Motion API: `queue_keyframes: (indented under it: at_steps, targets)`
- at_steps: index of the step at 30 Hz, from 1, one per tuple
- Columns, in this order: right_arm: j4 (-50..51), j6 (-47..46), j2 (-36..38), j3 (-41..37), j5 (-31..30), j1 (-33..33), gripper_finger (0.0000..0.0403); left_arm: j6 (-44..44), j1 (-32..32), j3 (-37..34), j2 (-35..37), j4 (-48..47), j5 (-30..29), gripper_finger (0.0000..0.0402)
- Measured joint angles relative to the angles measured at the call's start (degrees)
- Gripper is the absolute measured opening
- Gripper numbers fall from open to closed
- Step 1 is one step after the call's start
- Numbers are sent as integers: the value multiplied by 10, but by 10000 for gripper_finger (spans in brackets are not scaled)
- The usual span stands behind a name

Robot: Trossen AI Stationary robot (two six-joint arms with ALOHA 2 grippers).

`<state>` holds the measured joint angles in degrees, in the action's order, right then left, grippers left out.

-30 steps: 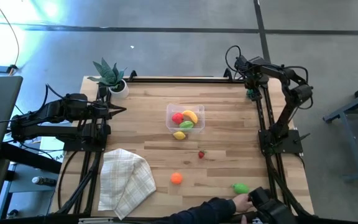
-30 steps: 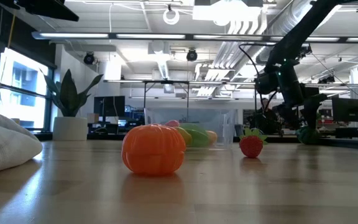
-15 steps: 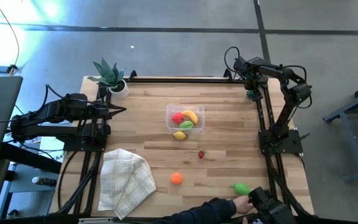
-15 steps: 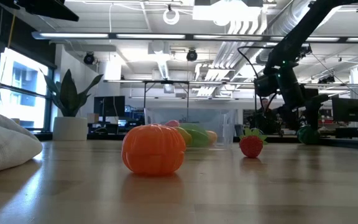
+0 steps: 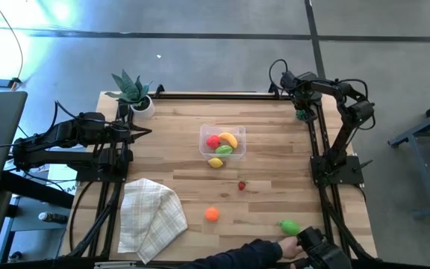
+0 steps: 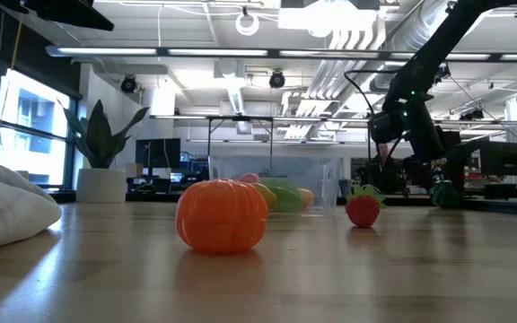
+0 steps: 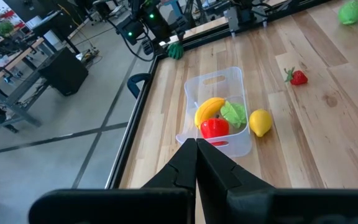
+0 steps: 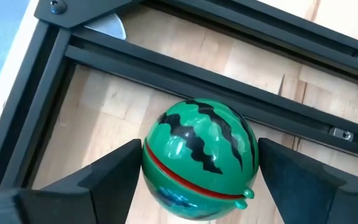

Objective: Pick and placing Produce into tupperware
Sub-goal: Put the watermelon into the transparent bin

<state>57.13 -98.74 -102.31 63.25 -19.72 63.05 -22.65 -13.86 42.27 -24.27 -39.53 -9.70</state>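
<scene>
The clear tupperware [image 5: 203, 134] [image 7: 219, 77] stands mid-table and holds a red piece, a yellow banana and a green piece. A lemon [image 5: 215, 162] [image 7: 261, 122] lies on the table against its near wall. A strawberry [image 5: 241, 185], an orange piece [image 5: 212, 214] [image 6: 222, 215] and a green piece [image 5: 290, 226] lie nearer the front edge. My right gripper [image 5: 302, 113] [image 8: 201, 163], at the far right corner beside the frame rail, is open around a green striped watermelon ball [image 8: 199, 155] [image 6: 445, 193]. My left gripper [image 5: 146, 132] [image 7: 196, 149] waits shut at the left edge. My right gripper has the watermelon ball between its two fingers [image 8: 114, 177], one on each flank [image 8: 157, 155], coming from above and pointing down. The ball sits on the table top beside the frame rail.
A potted plant [image 5: 134, 91] stands at the far left corner. A checked folded cloth [image 5: 151, 217] lies near left. A person's hand [image 5: 267, 250] reaches in at the near edge beside the green piece. Dark frame rails [image 5: 323, 172] run along the right side.
The person's hand at the near edge has drawn back a little from the green piece. My right arm has shifted slightly at the far right corner, still open around the watermelon ball.
</scene>
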Motion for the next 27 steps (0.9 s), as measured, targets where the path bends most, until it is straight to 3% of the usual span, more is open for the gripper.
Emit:
queue_keyframes:
  at_steps: [27]
  targets:
    - [-8, -1, 1, -4, -6, -5, 303, 0, 0, 0, 0, 0, 0, 1]
